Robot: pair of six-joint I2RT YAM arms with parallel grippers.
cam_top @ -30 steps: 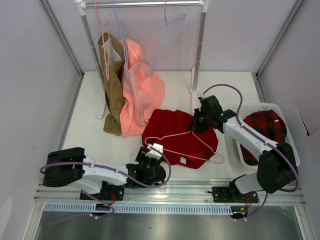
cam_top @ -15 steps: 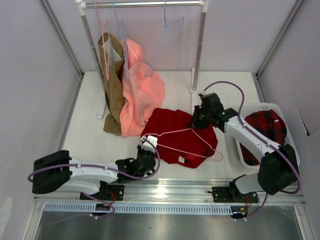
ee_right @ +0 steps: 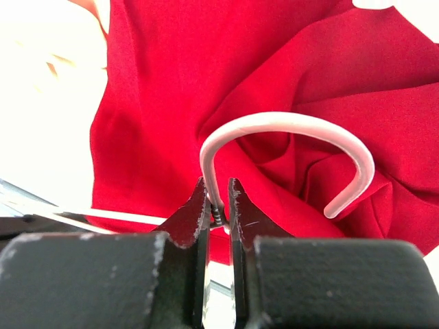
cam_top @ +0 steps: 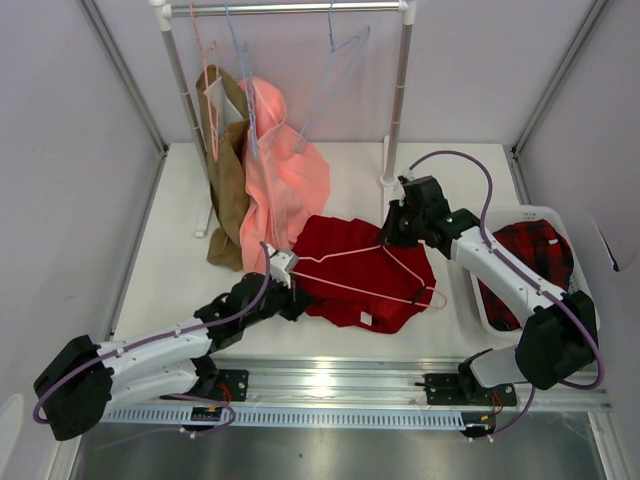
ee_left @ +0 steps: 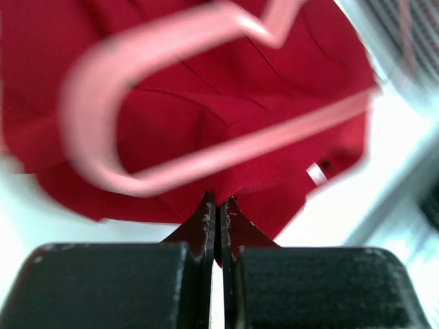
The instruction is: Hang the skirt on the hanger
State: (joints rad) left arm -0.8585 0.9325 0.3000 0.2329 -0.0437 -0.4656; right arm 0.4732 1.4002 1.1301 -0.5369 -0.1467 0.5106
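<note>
Red skirt point(cam_top: 335, 300) lies spread near the table's point(cam_top: 350, 170) front edge, the hanger point(ee_right: 288, 118) on top. The right gripper point(ee_right: 218, 199) clamps the hanger's neck; the left gripper point(ee_left: 217, 205) is closed, apparently pinching the skirt's left edge.

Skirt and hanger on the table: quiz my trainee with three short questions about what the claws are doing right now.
1. Fill in: the left claw is shut on the edge of the ____.
2. Which claw clamps the hanger beside its hook? A) left claw B) right claw
3. True or false: the hanger lies on top of the skirt.
Key: 1 skirt; 2 B; 3 true.
</note>
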